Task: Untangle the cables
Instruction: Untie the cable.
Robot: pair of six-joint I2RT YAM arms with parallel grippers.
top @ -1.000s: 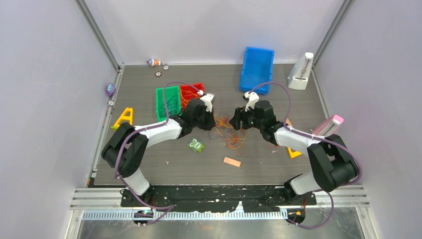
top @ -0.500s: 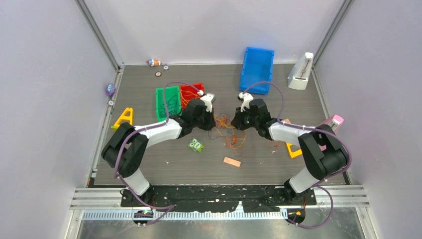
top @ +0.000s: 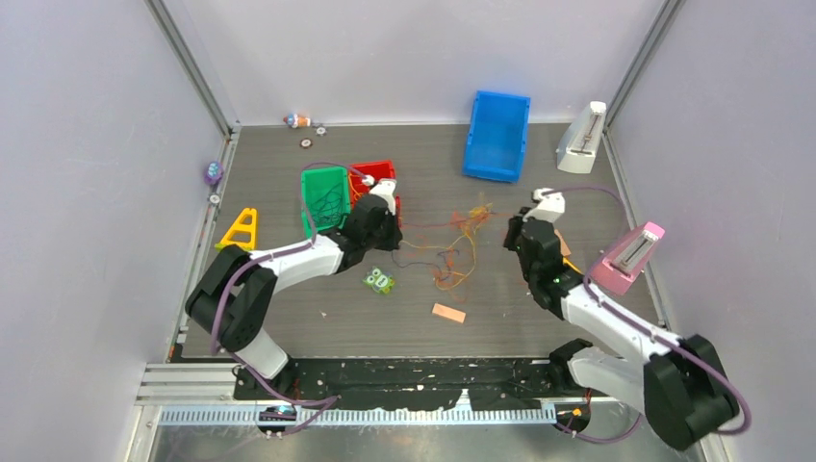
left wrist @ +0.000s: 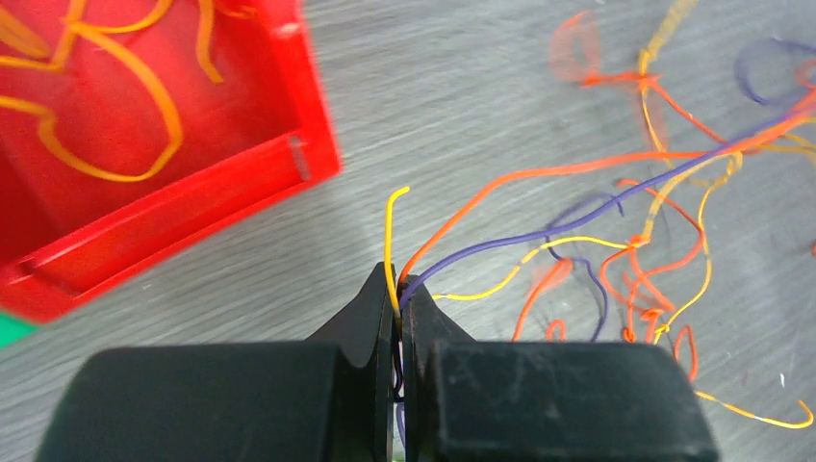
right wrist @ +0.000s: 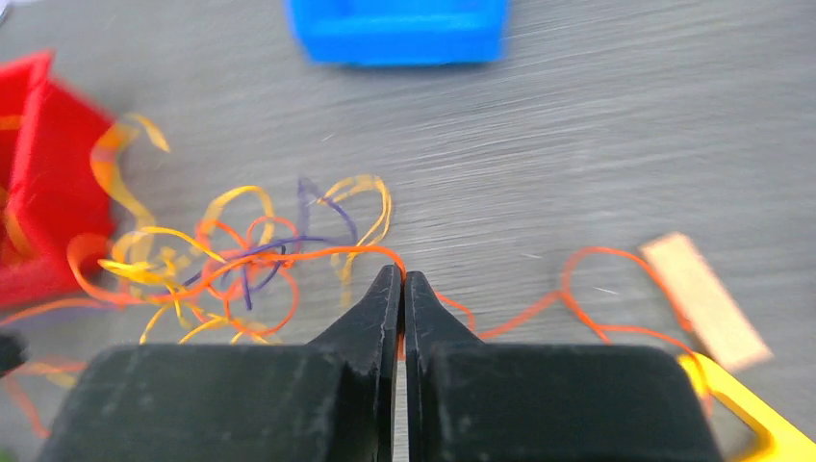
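At bench [top: 500,298] centre: cables [top: 462,231] pinched from both sides

Beside the red bin [left wrist: 183,212], the left gripper [left wrist: 397,289] is closed on yellow, orange and purple strands. These run into a loose tangle lying between the arms. Further right, the right gripper [right wrist: 401,281] is closed on one orange strand.

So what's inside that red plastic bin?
Loose orange wire strands curl on the red plastic bin's floor; the left arm covers its near corner from above.
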